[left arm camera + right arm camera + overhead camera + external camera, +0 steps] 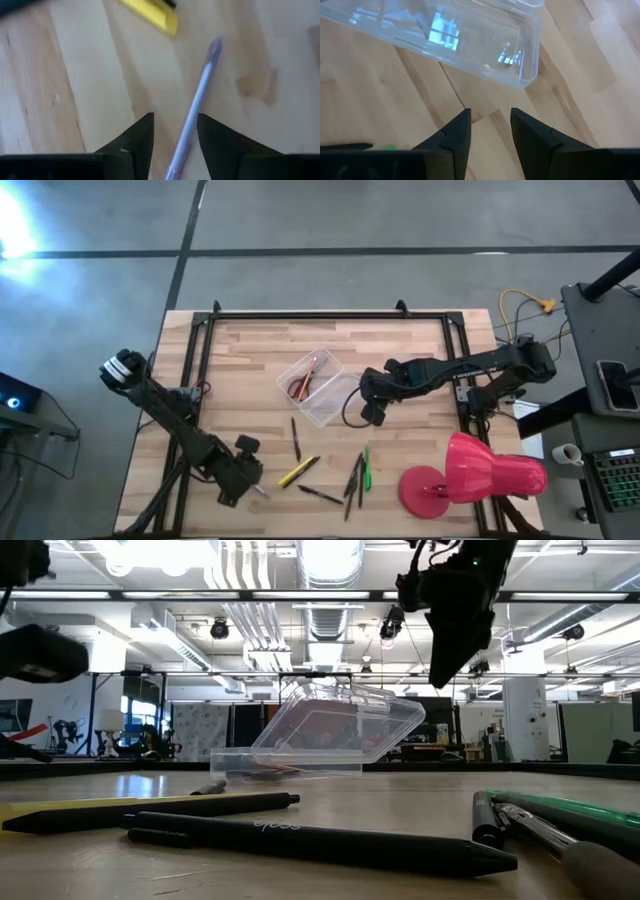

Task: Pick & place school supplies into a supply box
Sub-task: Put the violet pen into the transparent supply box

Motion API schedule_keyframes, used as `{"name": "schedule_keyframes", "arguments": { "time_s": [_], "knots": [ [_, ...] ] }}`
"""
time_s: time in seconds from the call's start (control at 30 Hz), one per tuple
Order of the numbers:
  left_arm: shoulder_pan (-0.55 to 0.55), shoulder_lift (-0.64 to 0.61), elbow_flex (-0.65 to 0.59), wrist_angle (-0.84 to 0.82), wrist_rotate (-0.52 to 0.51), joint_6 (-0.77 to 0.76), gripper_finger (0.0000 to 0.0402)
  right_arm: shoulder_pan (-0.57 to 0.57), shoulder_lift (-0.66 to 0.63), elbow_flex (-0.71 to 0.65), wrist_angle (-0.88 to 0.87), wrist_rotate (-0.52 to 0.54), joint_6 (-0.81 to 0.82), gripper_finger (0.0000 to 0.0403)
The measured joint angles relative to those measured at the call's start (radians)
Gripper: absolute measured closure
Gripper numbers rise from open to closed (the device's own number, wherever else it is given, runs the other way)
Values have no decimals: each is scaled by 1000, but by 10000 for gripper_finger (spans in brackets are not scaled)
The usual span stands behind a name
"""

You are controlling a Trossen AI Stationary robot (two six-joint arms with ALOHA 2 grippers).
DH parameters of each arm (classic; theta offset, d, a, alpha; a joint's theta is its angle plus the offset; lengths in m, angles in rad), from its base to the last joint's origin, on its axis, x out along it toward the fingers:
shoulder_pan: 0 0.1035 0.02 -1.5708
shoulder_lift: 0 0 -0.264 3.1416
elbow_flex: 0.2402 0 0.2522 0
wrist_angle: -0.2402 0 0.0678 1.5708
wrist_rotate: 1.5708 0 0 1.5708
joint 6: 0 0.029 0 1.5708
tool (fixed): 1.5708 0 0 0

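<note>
The clear supply box (322,387) stands mid-table with red-handled scissors (300,385) and an orange pencil (311,366) inside; in the low view a clear part of the box (340,725) is tilted. On the wood nearer the near edge lie a yellow marker (298,471), a green pen (366,468) and dark pens (296,438), (320,495), (352,477). My left gripper (248,483) (175,122) is low and open, with a pale thin pen (192,117) lying between its fingers, untouched. My right gripper (372,417) (490,117) hangs open just right of the box.
A big red lamp (470,475) stands at the table's near right corner. A black metal frame (330,314) runs along the far edge and both sides. Bare wood lies between the box and the pens.
</note>
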Motion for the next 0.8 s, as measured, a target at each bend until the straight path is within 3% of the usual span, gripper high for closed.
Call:
{"name": "schedule_keyframes", "arguments": {
  "time_s": [0.57, 0.67, 0.8],
  "knots": [
    [-18, 129, -3, -24, 20, 11, 272, 0, 0, -67, 38, 0, 4, 275],
    [-17, 154, -3, -42, 22, 11, 294, 0, 0, -67, 39, 1, 4, 275],
    [-11, 192, -4, -87, 24, 11, 353, 0, 0, -67, 39, 1, 4, 275]
  ]
}}
